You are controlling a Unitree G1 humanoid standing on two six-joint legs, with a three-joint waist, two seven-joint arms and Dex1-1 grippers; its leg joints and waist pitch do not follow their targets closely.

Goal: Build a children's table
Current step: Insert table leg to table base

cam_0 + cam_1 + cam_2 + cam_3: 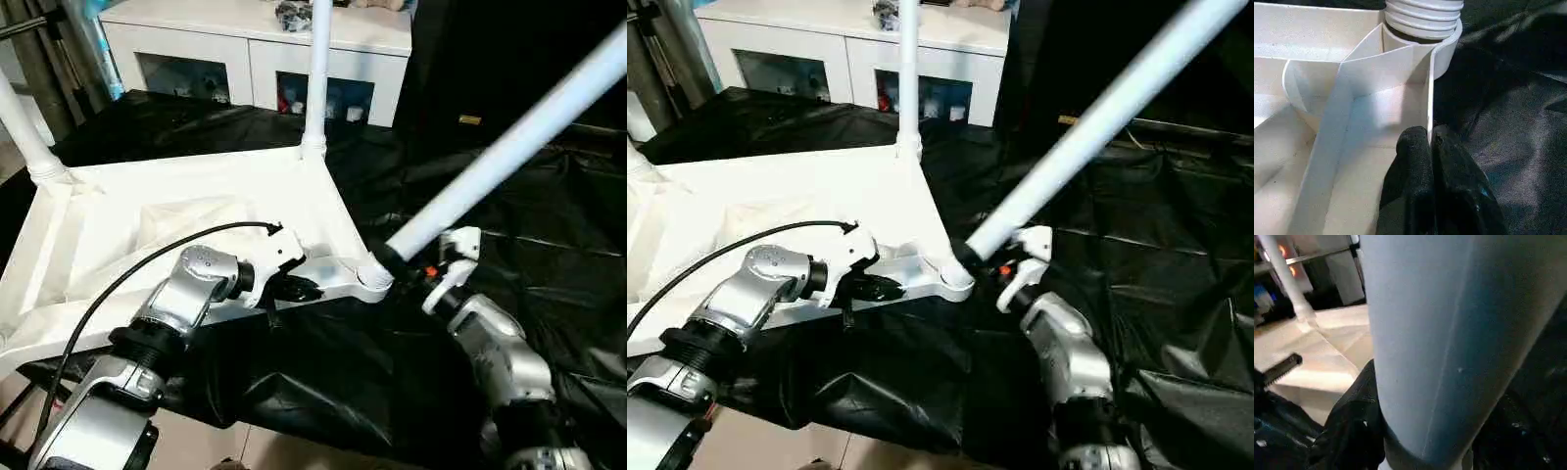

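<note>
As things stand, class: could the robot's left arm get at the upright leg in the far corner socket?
Probably not: the left gripper is clamped on the tabletop's near rim, and the far leg stands across the whole top.

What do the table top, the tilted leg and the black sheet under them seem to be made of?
Table top: probably moulded white plastic, smooth, thin ribs.
Tilted leg: likely the same plastic, a smooth matt tube.
Black sheet: thin glossy film or fabric, creased and shiny.

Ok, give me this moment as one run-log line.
left gripper: shut on table rim | right gripper: holding tilted leg at corner socket | upright legs: two
</note>
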